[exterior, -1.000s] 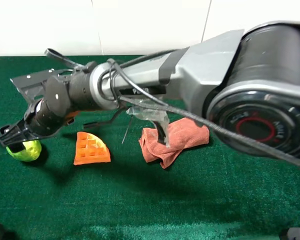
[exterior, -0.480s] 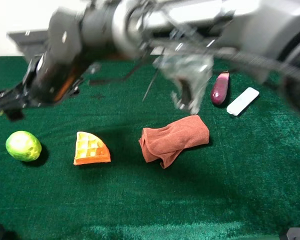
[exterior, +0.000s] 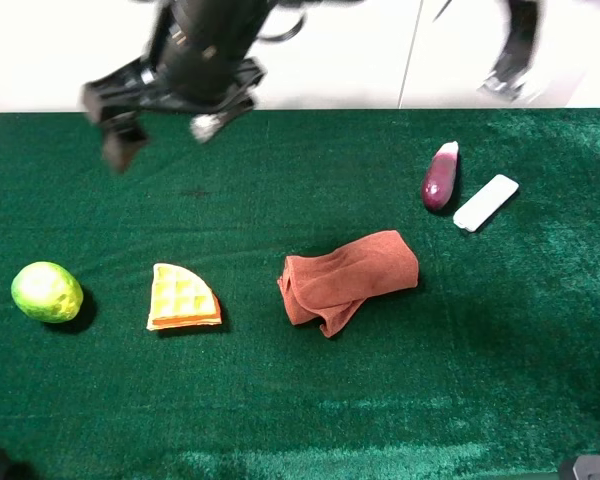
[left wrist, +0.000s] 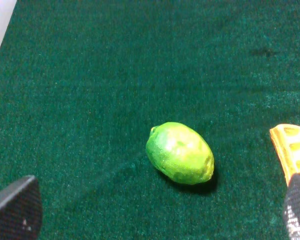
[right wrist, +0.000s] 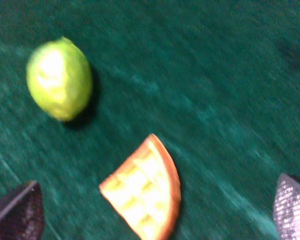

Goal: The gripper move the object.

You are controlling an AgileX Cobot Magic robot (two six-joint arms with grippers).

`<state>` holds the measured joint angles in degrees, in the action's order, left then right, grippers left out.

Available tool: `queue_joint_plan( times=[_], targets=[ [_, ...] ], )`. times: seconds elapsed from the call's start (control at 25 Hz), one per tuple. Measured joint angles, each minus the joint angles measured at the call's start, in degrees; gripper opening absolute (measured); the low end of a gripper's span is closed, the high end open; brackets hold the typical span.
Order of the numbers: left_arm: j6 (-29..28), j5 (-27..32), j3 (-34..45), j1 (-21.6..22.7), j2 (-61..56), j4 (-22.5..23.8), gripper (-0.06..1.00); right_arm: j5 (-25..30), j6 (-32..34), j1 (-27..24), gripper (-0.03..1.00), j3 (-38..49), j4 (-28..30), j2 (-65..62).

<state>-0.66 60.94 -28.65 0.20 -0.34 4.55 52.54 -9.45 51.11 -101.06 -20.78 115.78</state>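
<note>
The ball (exterior: 47, 291) sits on the near left of the green mat (exterior: 380, 400), and the claw (exterior: 165, 118) hangs wide open and empty far above it, so it could roll away if the claw bumps its round side coming down.

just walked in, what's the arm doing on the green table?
Nothing is held right now. The object, a yellow-green ball-like fruit, sits free on the green table at its left end, beside an orange waffle wedge. One arm's tool hangs up near the back edge, blurred, clear of everything. Both wrist views show open tool tips with nothing gripped between them. A rust towel, a purple eggplant and a white bar lie untouched to the right.
</note>
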Motion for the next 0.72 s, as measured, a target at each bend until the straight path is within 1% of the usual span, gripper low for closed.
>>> queue_joint_plan(
  times=[0.2, 0.36, 0.56, 0.72],
  targets=[
    [0.0, 0.0, 0.0, 0.0, 0.0, 0.0, 0.98, 9.71, 0.65, -4.24, 0.7, 0.0, 3.9, -4.16],
    [0.0, 0.0, 0.0, 0.0, 0.0, 0.0, 0.98, 15.95, 0.84, -7.07, 0.7, 0.0, 7.35, -6.86],
    [0.0, 0.0, 0.0, 0.0, 0.0, 0.0, 0.98, 17.03, 2.8, -9.33, 0.7, 2.4, 12.67, -12.34],
    [0.0, 0.0, 0.0, 0.0, 0.0, 0.0, 0.98, 17.03, 4.91, -10.38, 0.7, 7.05, 18.85, -19.17]
  ],
)
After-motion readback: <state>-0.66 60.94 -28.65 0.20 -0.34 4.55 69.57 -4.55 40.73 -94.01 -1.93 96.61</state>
